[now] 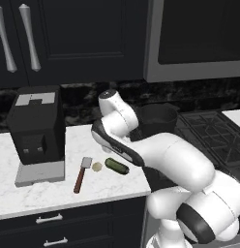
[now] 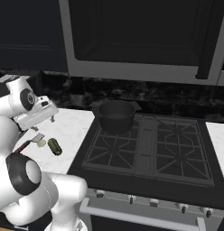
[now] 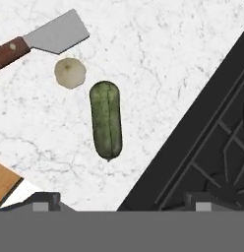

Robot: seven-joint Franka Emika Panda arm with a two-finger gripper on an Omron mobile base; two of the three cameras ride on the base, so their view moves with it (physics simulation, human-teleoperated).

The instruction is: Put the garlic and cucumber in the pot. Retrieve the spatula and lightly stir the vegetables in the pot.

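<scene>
On the white marble counter (image 1: 112,186) the dark green cucumber (image 3: 106,120) lies beside the small cream garlic (image 3: 70,73). The spatula (image 3: 45,39), with a brown handle and a grey blade, lies just beyond the garlic. All three lie near the counter's right end: cucumber (image 1: 116,165), garlic (image 1: 97,167), spatula (image 1: 82,174). My gripper (image 2: 44,124) hangs above them, open and holding nothing; its fingertips (image 3: 45,199) stand wide apart with the cucumber ahead of them. The dark pot (image 2: 115,115) sits on the stove's back left burner, apart from the hand.
A black boxy coffee machine (image 1: 37,126) stands at the counter's left. The black stove (image 2: 150,149) adjoins the counter on the right, its edge (image 3: 193,147) close to the cucumber. Dark cabinets and a microwave (image 2: 132,36) hang overhead.
</scene>
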